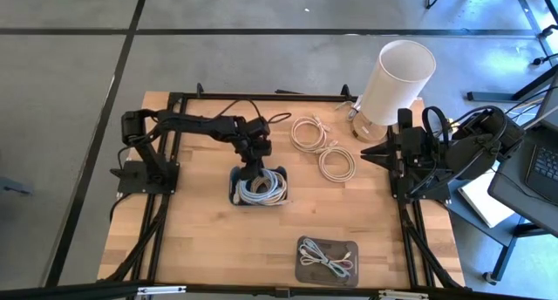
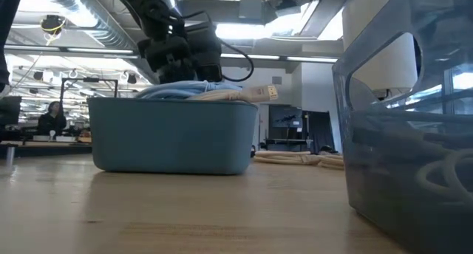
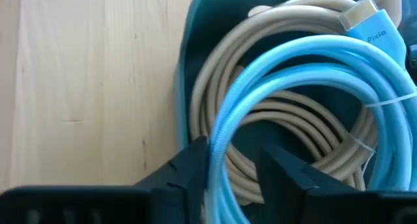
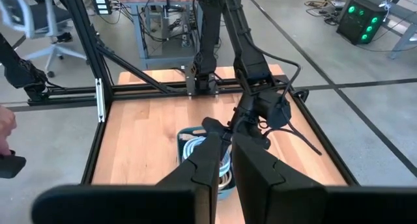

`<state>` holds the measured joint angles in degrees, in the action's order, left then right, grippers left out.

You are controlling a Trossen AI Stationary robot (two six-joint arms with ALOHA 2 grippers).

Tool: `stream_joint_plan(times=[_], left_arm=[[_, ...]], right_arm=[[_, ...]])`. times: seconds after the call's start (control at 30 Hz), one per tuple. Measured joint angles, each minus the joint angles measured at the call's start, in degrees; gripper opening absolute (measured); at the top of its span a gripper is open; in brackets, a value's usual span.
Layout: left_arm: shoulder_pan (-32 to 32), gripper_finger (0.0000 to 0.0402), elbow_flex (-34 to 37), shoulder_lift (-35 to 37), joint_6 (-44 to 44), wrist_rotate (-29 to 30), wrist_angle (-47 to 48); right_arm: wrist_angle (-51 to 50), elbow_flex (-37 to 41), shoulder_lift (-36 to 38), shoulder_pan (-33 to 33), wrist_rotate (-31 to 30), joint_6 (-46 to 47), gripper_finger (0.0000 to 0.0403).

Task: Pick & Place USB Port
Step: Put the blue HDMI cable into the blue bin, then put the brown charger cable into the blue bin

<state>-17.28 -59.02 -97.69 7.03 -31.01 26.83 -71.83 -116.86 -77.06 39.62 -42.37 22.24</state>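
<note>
Left arm stretched toward table centre, gripper (image 1: 254, 172) pointing down, fingers (image 3: 189, 175) parted — right arm folded at the edge.

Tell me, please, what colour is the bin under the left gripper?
Teal blue bin, clearest in the low view.

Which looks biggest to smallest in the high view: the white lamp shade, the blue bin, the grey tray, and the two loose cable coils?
1. White lamp shade: largest, though it stands tall and nearer the camera.
2. Grey tray and blue bin: the tray looks slightly bigger; the bin is partly hidden by the left gripper, so close.
3. Two cable coils: alike.
</note>
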Motion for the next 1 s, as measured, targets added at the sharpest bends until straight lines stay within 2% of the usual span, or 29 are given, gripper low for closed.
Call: stream_joint_plan(times=[0.23, 0.47, 0.67, 0.77, 0.87, 0.93, 1.0], left_arm=[[0.4, 0.0182, -0.4, 0.7, -2.3, 1.5, 0.5], [0.2, 0.0199, -5.5, 4.6, -1.5, 2.7, 4.6], [-0.9, 0.0195, -16.6, 10.6, -4.8, 3.0, 16.5], [-0.8, 0.0191, -23.0, 15.7, -8.2, 3.3, 16.9], [1.7, 0.0186, -27.1, 21.9, -10.6, 8.2, 11.7], [4.9, 0.0185, -27.6, 26.9, -10.0, 14.0, 6.0], [9.8, 0.0184, -27.7, 31.6, -6.8, 22.3, 0.3]], right_arm=[[-0.1, 0.0, 0.0, 0.0, 0.0, -0.2, 0.0045], [-0.2, 0.0, 0.0, 0.0, 0.0, -0.2, 0.0045], [-0.4, 0.0, 0.0, 0.0, 0.4, -0.2, 0.0045], [-1.7, 0.0, 0.3, 0.0, 1.6, -0.1, 0.0045], [-4.9, 0.0, 1.0, 0.2, 2.1, 3.8, 0.0045], [-8.2, 0.0, 1.7, 1.3, 2.1, 8.1, 0.0045], [-11.8, 0.0, 2.2, 2.9, 2.1, 12.4, 0.0045]])
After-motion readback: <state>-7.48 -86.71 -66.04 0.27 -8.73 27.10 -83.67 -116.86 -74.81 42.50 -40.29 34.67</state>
